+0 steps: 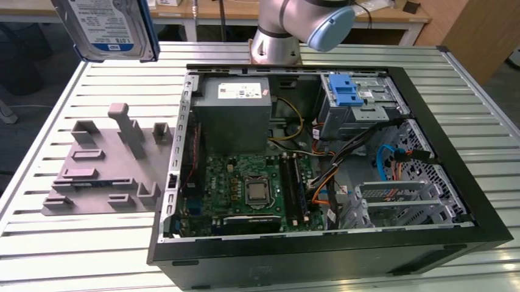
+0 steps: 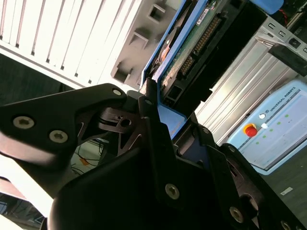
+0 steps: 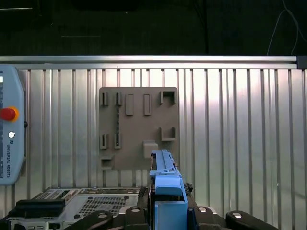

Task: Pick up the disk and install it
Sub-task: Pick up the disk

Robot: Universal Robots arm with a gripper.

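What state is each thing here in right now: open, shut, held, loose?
disk: held up in the air, outside the computer.
gripper: shut on the disk's blue carrier.
computer case: lying on its side on the table, open, insides exposed.

One disk (image 1: 109,27), one open computer case (image 1: 325,261), one grey fixture block (image 1: 97,176) — a single piece of each. One slatted desk (image 1: 73,249), one robot arm (image 1: 281,30) — and one control pendant (image 3: 9,139).
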